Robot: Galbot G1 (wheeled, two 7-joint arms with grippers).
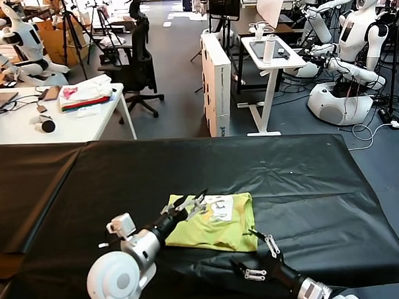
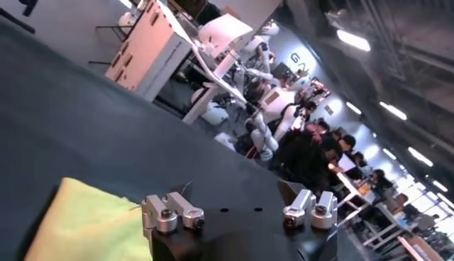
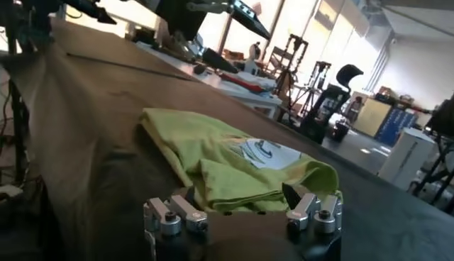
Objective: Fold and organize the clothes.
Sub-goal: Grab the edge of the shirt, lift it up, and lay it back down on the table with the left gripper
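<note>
The T-shirt lies folded into a compact lime-green bundle on the black table cover, toward the near edge, with a white printed patch facing up. The left gripper sits at the bundle's 9 o'clock edge, over its far-left corner; its jaws are spread and grasp nothing. The right gripper is at the bundle's 5 o'clock, just beside the near-right corner above the cover; its jaws stand apart and hold nothing. In the right wrist view the T-shirt shows layered folds directly ahead of the fingertips. A white table carrying a cloth pile stands at 10 o'clock, well apart.
</note>
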